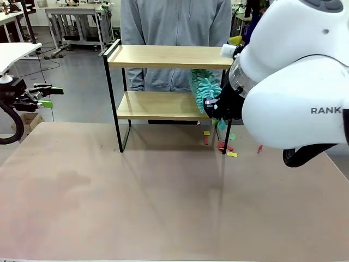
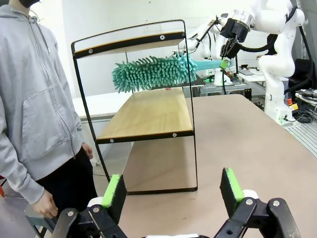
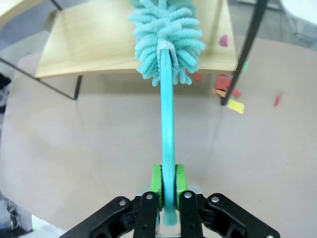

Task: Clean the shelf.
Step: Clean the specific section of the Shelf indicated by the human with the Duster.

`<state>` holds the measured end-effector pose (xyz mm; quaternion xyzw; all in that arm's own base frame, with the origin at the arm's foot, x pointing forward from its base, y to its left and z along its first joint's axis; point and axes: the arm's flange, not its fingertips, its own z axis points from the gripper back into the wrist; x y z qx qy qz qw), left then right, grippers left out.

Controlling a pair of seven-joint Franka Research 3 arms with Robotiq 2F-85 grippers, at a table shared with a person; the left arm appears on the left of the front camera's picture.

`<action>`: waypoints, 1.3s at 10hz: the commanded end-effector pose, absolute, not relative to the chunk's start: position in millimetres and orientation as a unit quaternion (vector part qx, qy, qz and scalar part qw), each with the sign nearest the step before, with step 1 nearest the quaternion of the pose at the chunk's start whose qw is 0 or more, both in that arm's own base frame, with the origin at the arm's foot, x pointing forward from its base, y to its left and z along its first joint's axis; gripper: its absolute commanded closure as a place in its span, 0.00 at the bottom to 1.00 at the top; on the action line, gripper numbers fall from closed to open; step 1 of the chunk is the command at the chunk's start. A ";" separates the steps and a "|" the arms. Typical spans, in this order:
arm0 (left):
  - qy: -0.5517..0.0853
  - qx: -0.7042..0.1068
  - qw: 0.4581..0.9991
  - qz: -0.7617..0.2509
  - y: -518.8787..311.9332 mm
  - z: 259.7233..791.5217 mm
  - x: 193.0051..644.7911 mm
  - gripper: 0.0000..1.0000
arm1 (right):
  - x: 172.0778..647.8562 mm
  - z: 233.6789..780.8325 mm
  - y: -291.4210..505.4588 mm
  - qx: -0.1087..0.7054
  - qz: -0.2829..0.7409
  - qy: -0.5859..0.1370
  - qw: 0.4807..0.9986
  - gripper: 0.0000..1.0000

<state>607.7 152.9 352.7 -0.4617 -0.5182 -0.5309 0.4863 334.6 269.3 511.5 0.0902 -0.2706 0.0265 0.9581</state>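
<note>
The shelf (image 1: 163,57) stood on the tabletop (image 1: 163,202) straight ahead of the right pincer (image 3: 167,183), its two light boards held in a thin black frame. It was well ahead of the left pincer (image 2: 173,193) too, which looked at it end-on. The right pincer was clamped narrow on the flat teal handle of a fluffy teal duster (image 2: 148,73), green pads pressed to either side. From that grip the handle ran forward, and the duster's head reached into the gap between the two boards, above the lower one. Whether the fibres touched either board could not be told. Small coloured paper scraps (image 3: 225,87) lay on the tabletop ahead of the right pincer and a little to one side, by a black leg of the frame. The left pincer hung off to the side with its jaws wide and nothing between them. A person in a grey hoodie (image 1: 174,22) stood beyond the shelf from the right pincer.
</note>
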 end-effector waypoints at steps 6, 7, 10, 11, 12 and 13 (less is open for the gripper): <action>-0.520 -0.461 0.484 -0.531 152.3 355.9 605.8 0.00 | 304.0 500.6 203.8 0.226 0.314 -0.159 0.908 0.86; -0.520 -0.461 0.484 -0.531 152.3 355.9 605.8 0.00 | 299.2 497.4 189.6 0.228 0.332 -0.144 0.904 0.86; -0.520 -0.461 0.484 -0.531 152.3 355.9 605.8 0.00 | 291.8 481.2 142.0 0.238 0.397 -0.070 0.884 0.86; -0.520 -0.461 0.484 -0.531 152.3 355.9 605.8 0.00 | 287.8 478.0 122.1 0.238 0.401 -0.053 0.883 0.86; -0.520 -0.461 0.484 -0.531 152.3 355.9 605.8 0.00 | 281.8 474.0 99.6 0.228 0.407 -0.041 0.884 0.86; -0.520 -0.461 0.484 -0.531 152.3 355.9 605.8 0.00 | 276.2 470.6 81.7 0.232 0.403 -0.024 0.885 0.86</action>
